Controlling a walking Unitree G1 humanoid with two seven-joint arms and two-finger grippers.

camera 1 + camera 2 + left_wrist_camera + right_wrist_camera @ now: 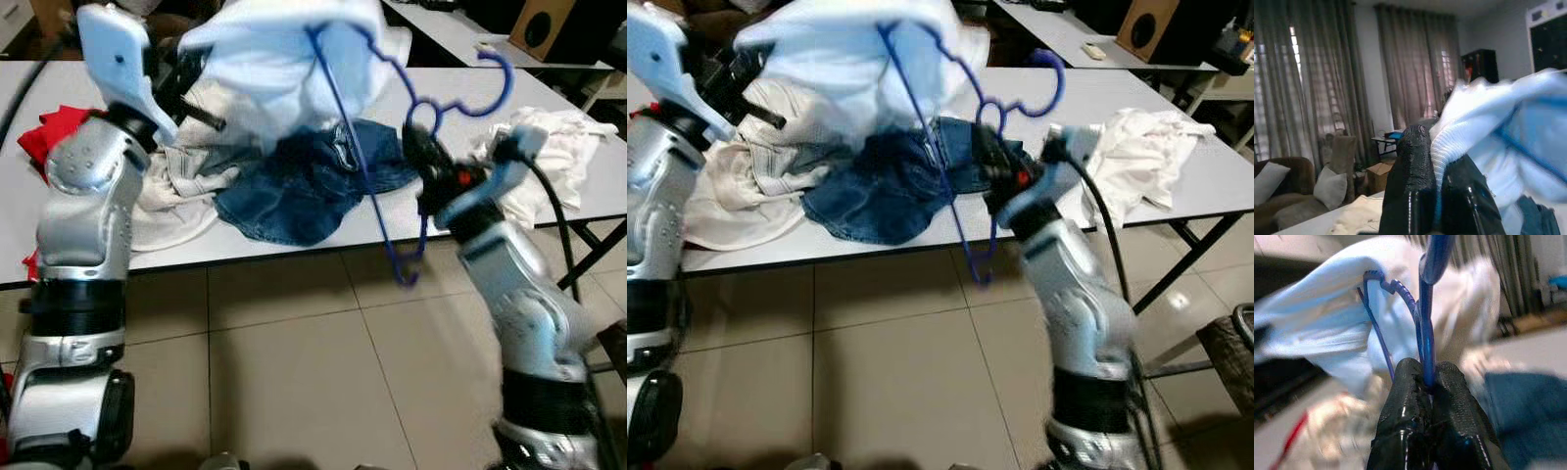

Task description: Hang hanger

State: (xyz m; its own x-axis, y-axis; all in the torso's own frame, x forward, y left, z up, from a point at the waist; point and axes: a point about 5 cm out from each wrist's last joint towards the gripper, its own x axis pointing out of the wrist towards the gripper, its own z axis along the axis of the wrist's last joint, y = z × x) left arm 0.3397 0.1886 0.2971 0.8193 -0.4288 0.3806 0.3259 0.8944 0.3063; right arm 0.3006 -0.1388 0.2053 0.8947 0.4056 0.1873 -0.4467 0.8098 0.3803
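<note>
We had the right tool (1427, 382) clenched on the blue hanger (364, 166), held above the counter (588, 201) w/ jeans (309, 181); left tool (1437, 161) pinched the pale-blue shirt (284, 59) draped over it.

White bench (294, 257) on dark legs over a beige tiled floor (294, 372), crumpled blue denim garment (304, 186) near its front edge, cream clothes (186, 186) heaped just beside it, red cloth (44, 132) at the left end, white garment (558, 147) at the right end
</note>
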